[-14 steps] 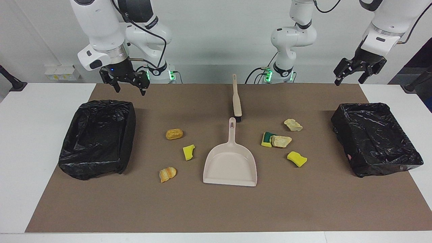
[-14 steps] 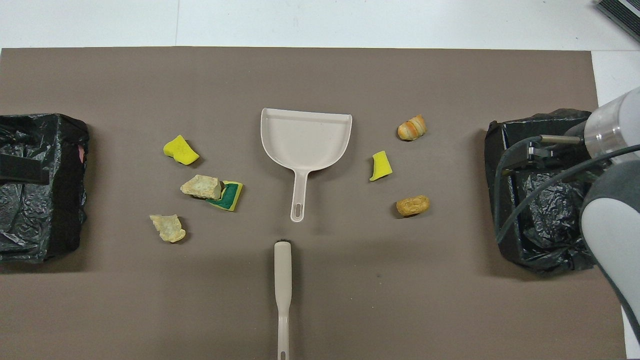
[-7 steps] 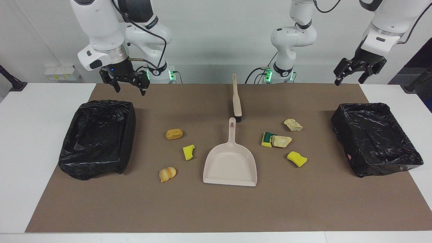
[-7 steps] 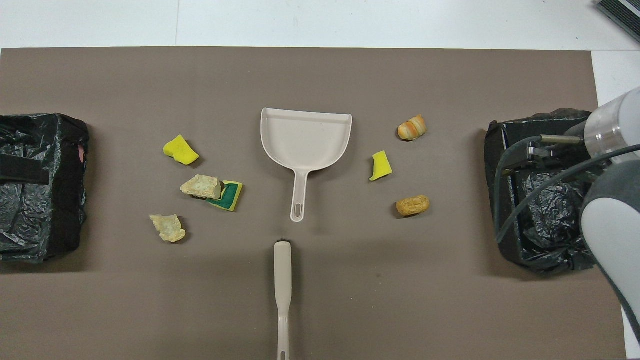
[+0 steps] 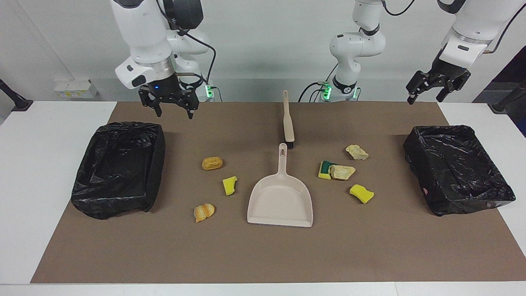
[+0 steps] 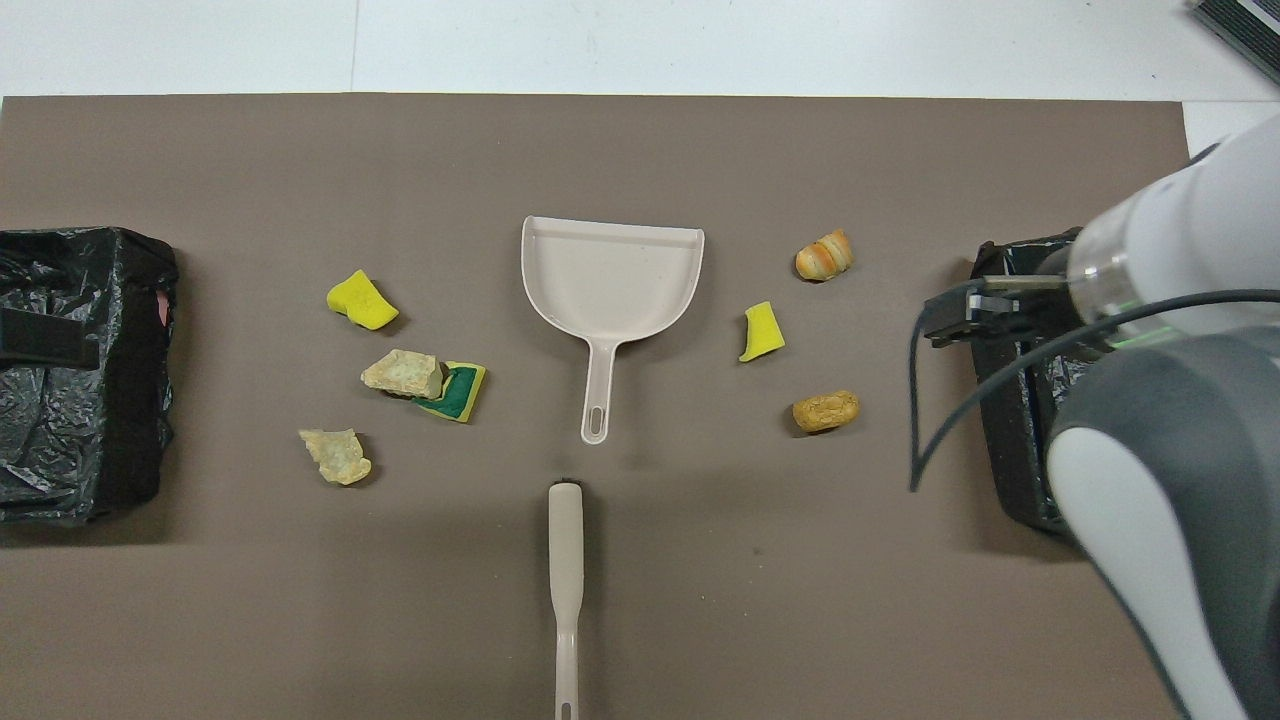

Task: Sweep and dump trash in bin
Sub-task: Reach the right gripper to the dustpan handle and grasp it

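Trash [image 5: 341, 172] [image 6: 405, 372]: seven scraps on the brown mat [image 5: 263, 255], grouped either side of the beige dustpan [image 5: 280, 201]. Brush [image 5: 288, 123]: nearer the robots. Right gripper [image 5: 171, 110]: raised beside a black-lined bin [image 5: 119, 168], apparently open, empty. Left gripper [image 5: 435, 88]: raised, open, empty.

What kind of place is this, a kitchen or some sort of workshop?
Most likely a robotics lab set up for a cleaning test: two white robot arms stand at a table with a brown mat, staged scraps, a dustpan and bag-lined bins.
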`<move>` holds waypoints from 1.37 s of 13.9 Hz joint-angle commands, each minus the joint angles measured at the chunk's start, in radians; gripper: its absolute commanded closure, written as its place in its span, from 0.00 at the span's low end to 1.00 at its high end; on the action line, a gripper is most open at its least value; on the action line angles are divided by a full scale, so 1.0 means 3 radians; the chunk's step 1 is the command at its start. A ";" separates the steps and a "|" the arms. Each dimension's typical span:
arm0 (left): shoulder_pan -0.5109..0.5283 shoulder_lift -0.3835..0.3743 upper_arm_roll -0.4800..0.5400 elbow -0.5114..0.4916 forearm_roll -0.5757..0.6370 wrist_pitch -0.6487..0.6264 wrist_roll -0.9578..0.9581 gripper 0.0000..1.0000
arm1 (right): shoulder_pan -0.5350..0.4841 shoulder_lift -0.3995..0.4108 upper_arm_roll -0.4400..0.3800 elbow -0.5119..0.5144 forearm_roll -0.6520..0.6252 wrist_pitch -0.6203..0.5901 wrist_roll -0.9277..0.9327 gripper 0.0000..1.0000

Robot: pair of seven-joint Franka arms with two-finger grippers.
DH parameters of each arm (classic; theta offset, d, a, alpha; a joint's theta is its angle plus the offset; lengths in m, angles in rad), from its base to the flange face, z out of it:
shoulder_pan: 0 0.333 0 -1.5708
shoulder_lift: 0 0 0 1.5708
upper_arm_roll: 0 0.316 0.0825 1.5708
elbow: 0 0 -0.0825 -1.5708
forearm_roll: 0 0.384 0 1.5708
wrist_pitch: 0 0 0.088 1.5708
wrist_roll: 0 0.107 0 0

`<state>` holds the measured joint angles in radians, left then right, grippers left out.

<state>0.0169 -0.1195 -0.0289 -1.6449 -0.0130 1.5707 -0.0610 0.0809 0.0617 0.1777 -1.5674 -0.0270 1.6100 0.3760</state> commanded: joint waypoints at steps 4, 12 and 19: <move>-0.0077 -0.0041 -0.0006 -0.0008 -0.0003 -0.0107 -0.0017 0.00 | 0.0813 0.0852 0.0016 0.0377 -0.0114 0.0507 0.1255 0.00; -0.0194 -0.0358 -0.0021 -0.0693 -0.0023 -0.0005 -0.0017 0.00 | 0.1453 0.1808 -0.0025 0.0929 -0.0206 0.0912 0.1835 0.00; -0.0240 -0.0363 -0.0021 -0.0786 -0.0023 0.0041 -0.0017 0.00 | 0.1464 0.1952 0.0006 0.0721 -0.0319 0.1341 0.1840 0.32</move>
<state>-0.0360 -0.1956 -0.0479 -1.8415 -0.0135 1.5570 -0.0615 0.5262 0.6425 0.1740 -1.3494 -0.1141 1.9896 0.9060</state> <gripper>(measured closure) 0.000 0.035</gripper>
